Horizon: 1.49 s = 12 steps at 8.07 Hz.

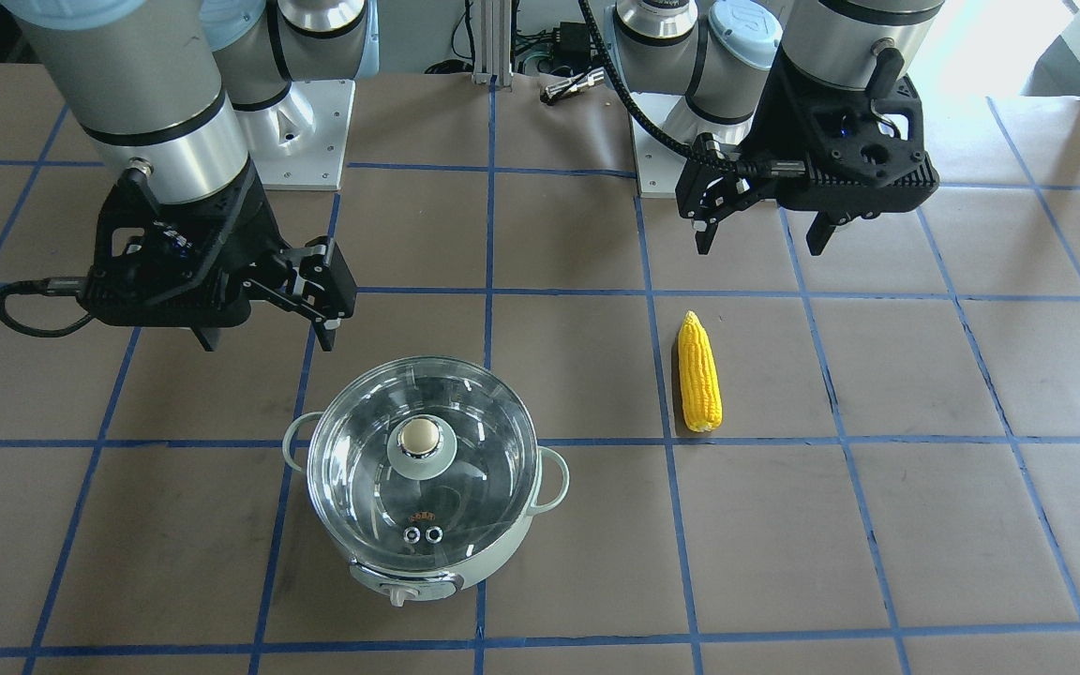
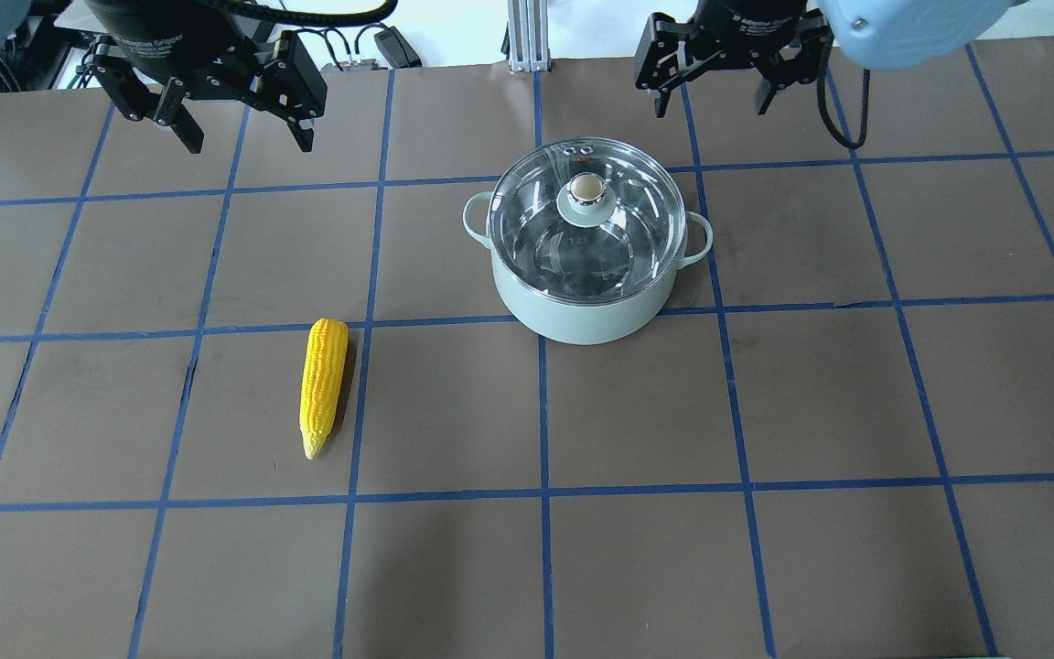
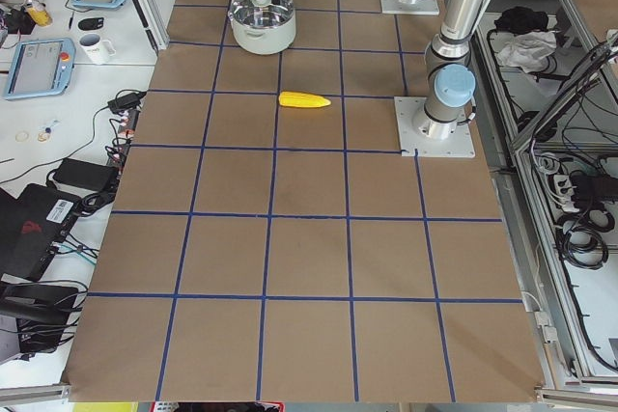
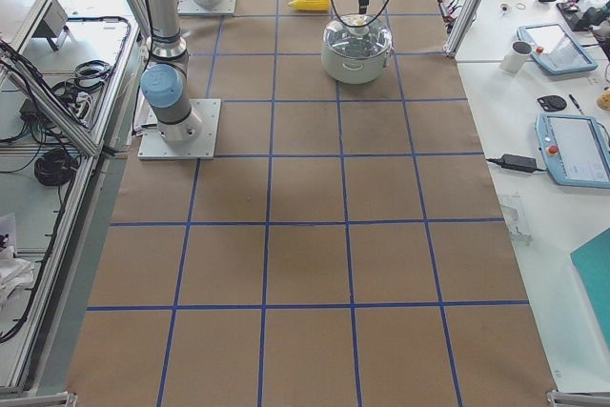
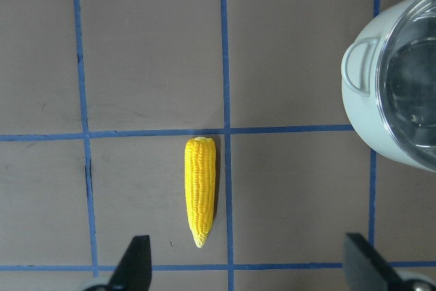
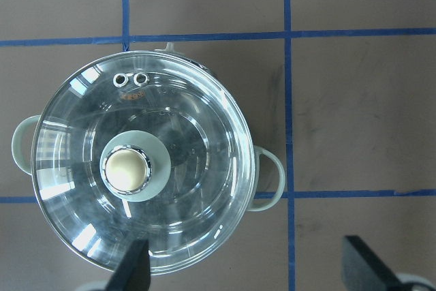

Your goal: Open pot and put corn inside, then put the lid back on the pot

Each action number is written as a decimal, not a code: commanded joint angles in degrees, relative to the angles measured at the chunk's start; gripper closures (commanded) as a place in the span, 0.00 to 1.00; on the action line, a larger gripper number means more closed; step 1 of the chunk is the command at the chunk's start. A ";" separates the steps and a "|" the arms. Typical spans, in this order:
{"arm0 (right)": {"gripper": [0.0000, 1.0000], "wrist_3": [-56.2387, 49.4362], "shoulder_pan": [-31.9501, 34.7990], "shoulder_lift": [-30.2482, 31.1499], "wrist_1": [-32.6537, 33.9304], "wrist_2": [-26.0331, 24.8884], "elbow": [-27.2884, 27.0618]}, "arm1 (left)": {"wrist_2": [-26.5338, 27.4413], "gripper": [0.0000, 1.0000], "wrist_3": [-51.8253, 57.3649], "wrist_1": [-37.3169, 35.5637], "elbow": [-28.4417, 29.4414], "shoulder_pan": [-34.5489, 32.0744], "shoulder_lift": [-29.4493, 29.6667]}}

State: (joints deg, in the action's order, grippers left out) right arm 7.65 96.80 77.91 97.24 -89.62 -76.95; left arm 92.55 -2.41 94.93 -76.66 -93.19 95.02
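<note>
The mint-green pot [image 2: 582, 316] stands on the table with its glass lid [image 2: 586, 197] closed on it; it also shows in the front view [image 1: 493, 562], lid [image 1: 421, 441]. The yellow corn [image 2: 323, 384] lies on the table, apart from the pot, and shows in the front view [image 1: 699, 373] too. My left gripper [image 2: 249, 142] is open and empty, hovering behind the corn [image 5: 200, 192]. My right gripper [image 2: 710, 103] is open and empty, hovering just behind the pot, with the lid's knob [image 6: 126, 170] below it.
The table is brown paper with a blue tape grid. The arm base plates [image 1: 301, 131] sit at the robot's side. Desks with tablets [image 3: 39, 67] and a mug [image 4: 520, 56] lie beyond the table's far edge.
</note>
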 commanded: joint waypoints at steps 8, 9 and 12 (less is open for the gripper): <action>0.00 7.81 5.49 -8.90 5.06 -0.03 3.30 | -0.08 0.00 7.15 -17.55 -21.56 5.22 3.14; 0.00 10.43 7.86 -11.01 7.94 -0.55 2.95 | 0.18 0.00 7.85 -21.24 -23.95 5.39 5.51; 0.00 10.99 9.29 -14.36 10.69 -2.03 2.17 | -0.61 0.00 7.86 -25.29 -25.81 7.49 12.19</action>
State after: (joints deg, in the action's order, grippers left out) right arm 18.94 105.43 65.33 106.65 -90.30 -74.12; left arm 92.29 5.24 73.49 -100.96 -86.95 102.96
